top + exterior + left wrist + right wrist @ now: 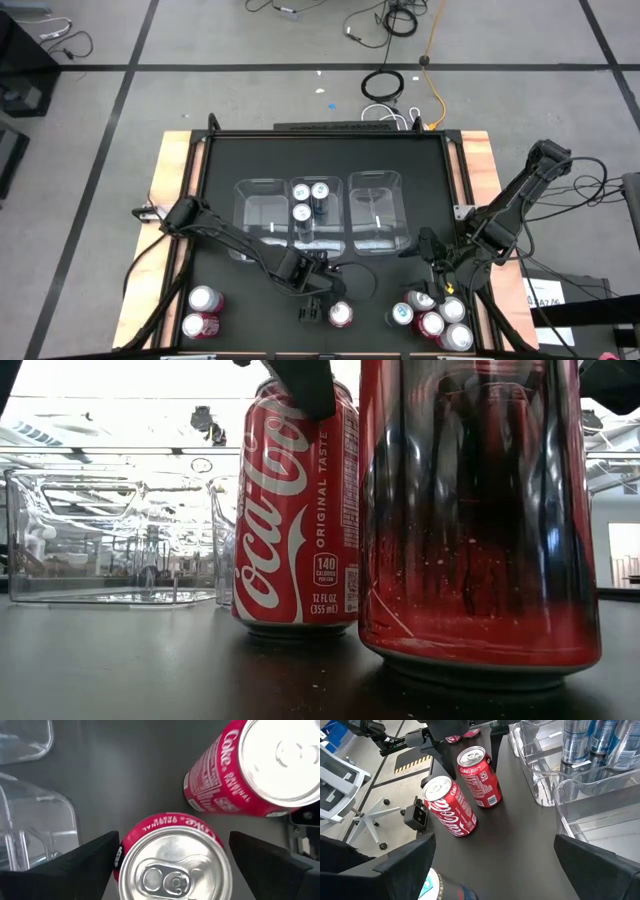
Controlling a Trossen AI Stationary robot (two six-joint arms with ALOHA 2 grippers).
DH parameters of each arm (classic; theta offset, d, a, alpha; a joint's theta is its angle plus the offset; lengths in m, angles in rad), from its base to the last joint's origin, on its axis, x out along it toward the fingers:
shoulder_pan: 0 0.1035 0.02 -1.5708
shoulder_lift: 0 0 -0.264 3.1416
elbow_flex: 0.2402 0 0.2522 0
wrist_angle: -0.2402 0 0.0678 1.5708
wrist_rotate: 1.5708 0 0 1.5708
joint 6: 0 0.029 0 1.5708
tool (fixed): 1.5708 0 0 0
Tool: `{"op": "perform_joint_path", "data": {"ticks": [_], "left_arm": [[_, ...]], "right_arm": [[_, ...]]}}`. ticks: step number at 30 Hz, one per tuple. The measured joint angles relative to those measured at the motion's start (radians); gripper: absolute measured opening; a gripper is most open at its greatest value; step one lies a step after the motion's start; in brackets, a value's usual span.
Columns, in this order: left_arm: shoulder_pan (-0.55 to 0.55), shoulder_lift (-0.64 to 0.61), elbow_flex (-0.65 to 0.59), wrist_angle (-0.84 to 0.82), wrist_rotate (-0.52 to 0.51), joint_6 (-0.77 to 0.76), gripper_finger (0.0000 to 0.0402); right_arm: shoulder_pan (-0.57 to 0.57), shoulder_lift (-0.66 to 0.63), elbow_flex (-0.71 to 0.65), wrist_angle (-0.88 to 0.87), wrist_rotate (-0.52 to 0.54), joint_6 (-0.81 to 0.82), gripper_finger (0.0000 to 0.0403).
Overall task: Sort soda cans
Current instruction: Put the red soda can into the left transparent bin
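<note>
A red soda can (170, 865) stands upright on the black table near its front edge, and my left gripper (172, 852) is open around its top, one finger on each side, pointing steeply down. From above, the gripper (322, 295) hides this can. In the low view a dark finger (300, 385) shows at the can's (295, 510) rim. A second red can (340, 315) stands just beside it, nearer the front edge. My right gripper (435, 262) waits open at the right with nothing in it.
Three clear bins stand in a row mid-table: the left (242, 190) and right (400, 185) hold nothing, and the middle one (292, 240) holds three blue cans. Two red cans (200, 312) stand front left, and several mixed cans (432, 318) front right. The low camera (415, 815) sits beside the second can.
</note>
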Motion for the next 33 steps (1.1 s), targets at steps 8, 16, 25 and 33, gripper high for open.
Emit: {"op": "perform_joint_path", "data": {"ticks": [8, 16, 25, 33], "left_arm": [[0.0, 0.0, 0.0, -0.004, 0.0, -0.032, 0.0389], [0.0, -0.001, 0.001, -0.004, 0.001, -0.024, 0.0369], [0.0, -0.002, 0.002, -0.005, -0.003, -0.024, 0.0311], [0.001, -0.01, 0.002, -0.016, 0.019, -0.057, 0.0316]], "right_arm": [[0.0, 0.0, 0.0, 0.0, 0.0, 0.0, 0.04], [0.0, 0.0, 0.0, 0.0, 0.0, 0.0, 0.04], [0.0, 0.0, 0.0, -0.001, 0.0, -0.003, 0.04], [0.0, 0.0, 0.0, -0.002, 0.0, -0.006, 0.04]]}}
